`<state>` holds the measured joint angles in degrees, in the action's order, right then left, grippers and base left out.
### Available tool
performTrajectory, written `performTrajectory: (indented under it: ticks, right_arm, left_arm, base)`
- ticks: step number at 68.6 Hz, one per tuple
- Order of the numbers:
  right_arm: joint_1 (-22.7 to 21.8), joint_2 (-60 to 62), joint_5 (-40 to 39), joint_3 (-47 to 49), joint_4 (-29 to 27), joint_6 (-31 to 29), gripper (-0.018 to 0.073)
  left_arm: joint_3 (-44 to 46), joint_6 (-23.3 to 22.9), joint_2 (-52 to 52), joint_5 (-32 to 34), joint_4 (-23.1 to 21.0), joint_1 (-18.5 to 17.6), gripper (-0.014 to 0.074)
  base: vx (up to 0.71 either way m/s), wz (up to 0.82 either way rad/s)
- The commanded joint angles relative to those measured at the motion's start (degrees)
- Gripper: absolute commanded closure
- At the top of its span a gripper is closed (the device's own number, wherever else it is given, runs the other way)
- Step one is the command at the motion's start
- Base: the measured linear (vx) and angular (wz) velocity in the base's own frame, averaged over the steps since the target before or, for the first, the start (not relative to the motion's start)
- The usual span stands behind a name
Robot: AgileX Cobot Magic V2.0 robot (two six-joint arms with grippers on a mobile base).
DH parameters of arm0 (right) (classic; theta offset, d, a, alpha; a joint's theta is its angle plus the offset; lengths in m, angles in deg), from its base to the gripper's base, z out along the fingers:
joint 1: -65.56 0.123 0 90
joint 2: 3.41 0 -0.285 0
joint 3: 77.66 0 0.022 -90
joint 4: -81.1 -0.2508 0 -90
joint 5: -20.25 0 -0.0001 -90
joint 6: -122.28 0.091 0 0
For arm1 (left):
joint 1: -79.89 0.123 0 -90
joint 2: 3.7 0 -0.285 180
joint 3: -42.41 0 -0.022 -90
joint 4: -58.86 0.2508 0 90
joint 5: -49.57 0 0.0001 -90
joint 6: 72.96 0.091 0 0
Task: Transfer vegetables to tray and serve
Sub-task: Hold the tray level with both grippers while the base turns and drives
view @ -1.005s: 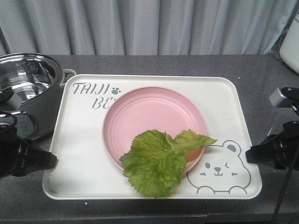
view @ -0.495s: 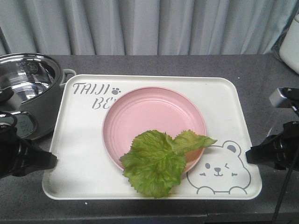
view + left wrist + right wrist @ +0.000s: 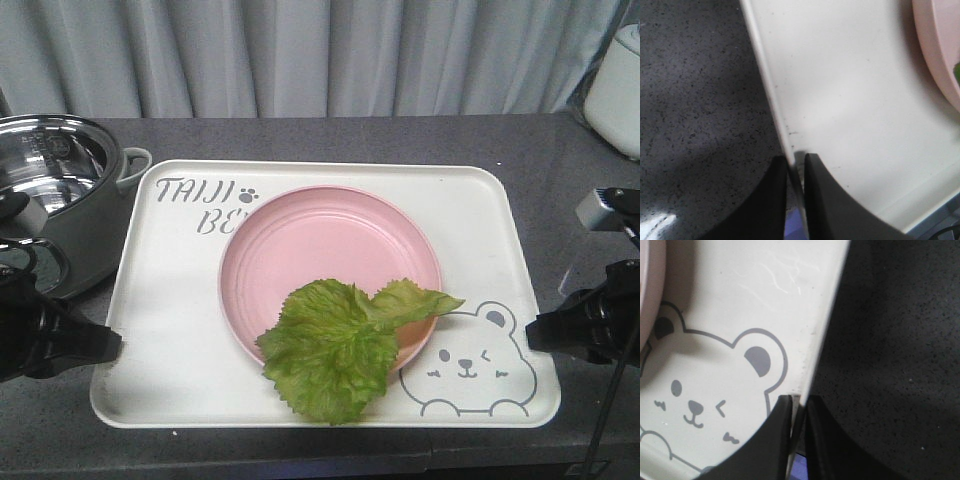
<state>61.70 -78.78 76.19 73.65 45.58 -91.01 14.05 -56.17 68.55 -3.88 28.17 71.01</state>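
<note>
Bright green lettuce leaf [image 3: 335, 350], pink plate [image 3: 320, 250], cream tray [image 3: 170, 330] (grey lettering, winking-bear print), speckled dark-grey surface [image 3: 560, 150].

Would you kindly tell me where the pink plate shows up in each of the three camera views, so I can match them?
Front view: the pink plate sits mid-picture on the tray, with the lettuce over its near edge.
Left wrist view: only part of its rim, in the upper right corner.
Right wrist view: a sliver at the upper left edge.
Shared landmark: the tray's cream rim, seen in all three.
</note>
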Motion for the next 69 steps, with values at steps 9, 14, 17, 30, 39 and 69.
performTrajectory:
  ticks: [9,14,17,30,39,69]
  right_arm:
    - [0.4,1.6,1.8,1.5,-4.9,-2.8,0.0565]
    - [0.4,1.6,1.8,1.5,-4.9,-2.8,0.0565]
    - [0.4,1.6,1.8,1.5,-4.9,-2.8,0.0565]
    - [0.4,1.6,1.8,1.5,-4.9,-2.8,0.0565]
    - [0.4,1.6,1.8,1.5,-4.9,-2.8,0.0565]
    - [0.4,1.6,1.8,1.5,-4.9,-2.8,0.0565]
  left_arm:
    - [1.7,1.4,-1.4,1.2,-5.2,-0.6,0.0603]
    - [1.7,1.4,-1.4,1.2,-5.2,-0.6,0.0603]
    - [1.7,1.4,-1.4,1.2,-5.2,-0.6,0.0603]
    - [1.7,1.4,-1.4,1.2,-5.2,-0.6,0.0603]
    - [1.7,1.4,-1.4,1.2,-5.2,-0.6,0.0603]
    - [1.7,1.4,-1.4,1.2,-5.2,-0.6,0.0603]
  base:
    - [-0.02,-0.12]
    - [-0.03,-0.16]
    - [-0.03,-0.18]
    - [-0.02,-0.21]
    - [-0.02,-0.23]
    - [-0.03,-0.33]
